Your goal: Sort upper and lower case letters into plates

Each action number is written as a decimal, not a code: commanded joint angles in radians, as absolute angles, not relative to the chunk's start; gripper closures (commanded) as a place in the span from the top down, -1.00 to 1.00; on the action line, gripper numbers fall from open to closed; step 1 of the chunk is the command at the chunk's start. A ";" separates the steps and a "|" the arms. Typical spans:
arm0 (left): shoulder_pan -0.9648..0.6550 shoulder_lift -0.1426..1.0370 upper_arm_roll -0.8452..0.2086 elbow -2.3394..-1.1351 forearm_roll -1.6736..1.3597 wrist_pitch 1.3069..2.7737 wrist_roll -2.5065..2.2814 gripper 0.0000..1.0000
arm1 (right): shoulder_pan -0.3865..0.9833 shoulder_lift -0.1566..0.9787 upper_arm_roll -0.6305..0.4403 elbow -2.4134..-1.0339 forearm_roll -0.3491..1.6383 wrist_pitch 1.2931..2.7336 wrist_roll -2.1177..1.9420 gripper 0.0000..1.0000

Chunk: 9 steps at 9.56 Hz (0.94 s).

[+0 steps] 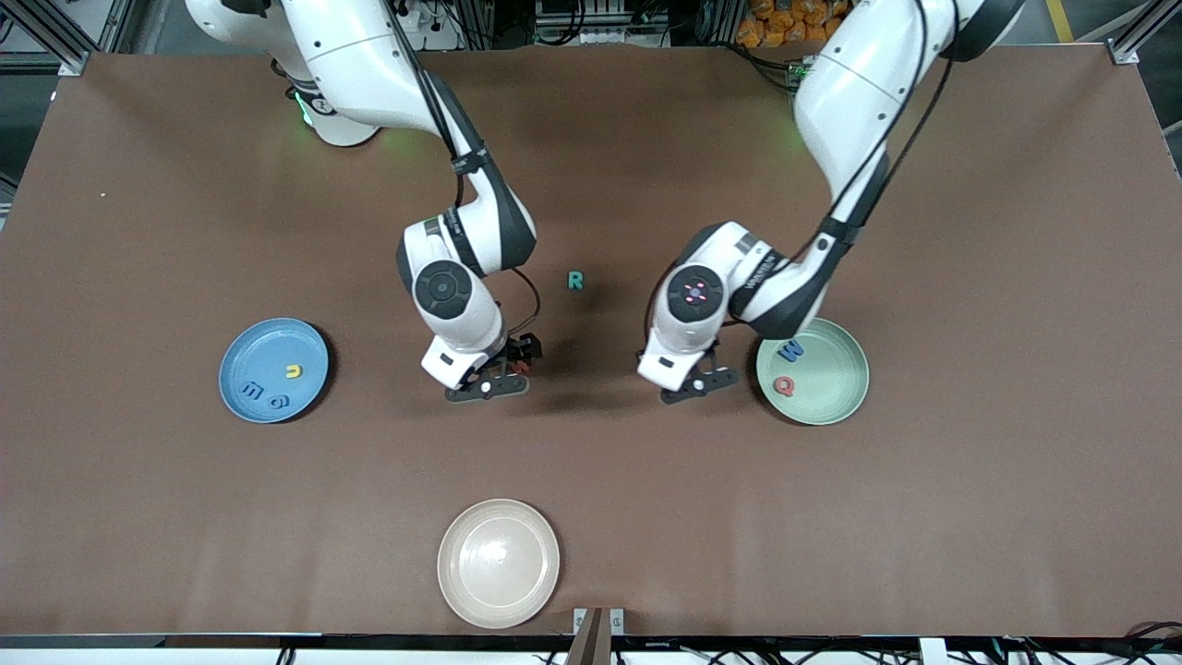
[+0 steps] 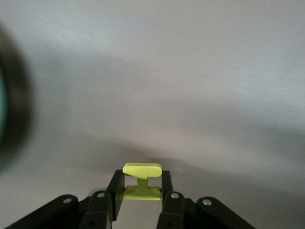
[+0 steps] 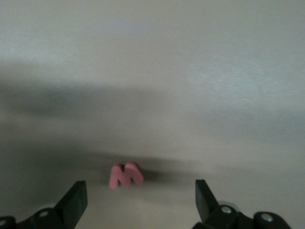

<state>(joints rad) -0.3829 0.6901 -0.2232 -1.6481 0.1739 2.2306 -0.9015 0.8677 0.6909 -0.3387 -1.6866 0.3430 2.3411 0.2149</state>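
While we looked down from the high front camera, we saw the left gripper (image 1: 699, 380) hanging low over bare table just beside the pale green plate (image 1: 836, 403), on that plate's side toward the middle of the table. Its wrist view showed the fingers (image 2: 116, 190) nearly closed, pinching the yellow H (image 2: 141, 183) by the ends of its uprights, the letter turned on its side between the pads. On the green plate lay the blue M (image 1: 791, 350) and the red Q (image 1: 785, 386), the Q nearer the front camera, the two close together but apart. We found the right gripper (image 1: 494, 377) low over the middle of the table, its fingers (image 3: 74, 202) spread wide and holding nothing; in its wrist view the red w (image 3: 125, 175) lay flat on the table just ahead of the gap between them, touching neither finger. From the front the w showed only as a sliver of red by the fingertips. The teal R (image 1: 575, 280) lay alone on the table, farther from the front camera than both grippers and roughly between them. Toward the right arm's end sat the blue plate (image 1: 263, 340), carrying the yellow u (image 1: 293, 371), the blue m (image 1: 250, 389) and the blue g (image 1: 279, 401), none touching. A cream-white plate (image 1: 499, 562) sat nearest the front camera.
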 commanded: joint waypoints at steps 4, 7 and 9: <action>-0.125 0.390 -0.239 -2.032 0.172 2.212 -0.377 -0.50 | 0.934 0.756 -0.348 -1.701 0.308 2.408 0.213 1.00; -0.048 0.405 -0.239 -2.028 0.183 2.223 -0.141 0.51 | 0.936 0.756 -0.348 -1.703 0.308 2.408 0.213 1.00; -0.077 0.432 -0.241 -2.004 0.169 2.223 -0.181 1.00 | 0.933 0.756 -0.348 -1.703 0.308 2.408 0.212 1.00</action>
<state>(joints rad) -0.0556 0.4220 -0.2300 -2.0142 0.1738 2.2145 -0.1617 0.9270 0.7635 -0.3417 -1.6914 0.3284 2.4005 0.2108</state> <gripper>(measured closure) 0.374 0.000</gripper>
